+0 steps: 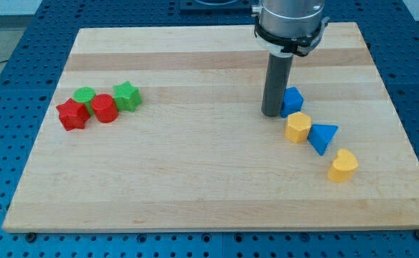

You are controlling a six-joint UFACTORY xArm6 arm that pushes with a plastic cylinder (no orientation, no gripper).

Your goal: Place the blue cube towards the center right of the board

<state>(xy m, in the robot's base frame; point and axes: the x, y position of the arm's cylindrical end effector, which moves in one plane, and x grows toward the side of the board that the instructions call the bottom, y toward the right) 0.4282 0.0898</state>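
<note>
No readable text, label, brand, number or sign shows anywhere on the board, blocks or arm.

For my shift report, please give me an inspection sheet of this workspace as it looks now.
Surface: wooden board, lying flat.
Job's things: blue cube, right of centre.
Clutter: yellow hexagonal block, blue triangular block, yellow heart block in a diagonal line below the cube; red star, green round block, red cylinder, green star clustered on the view's left.
Grippers: none; my tip touches the cube's left side.
Cables: thin dark cable on the floor at the far left edge.
Surroundings: blue perforated table.
</note>
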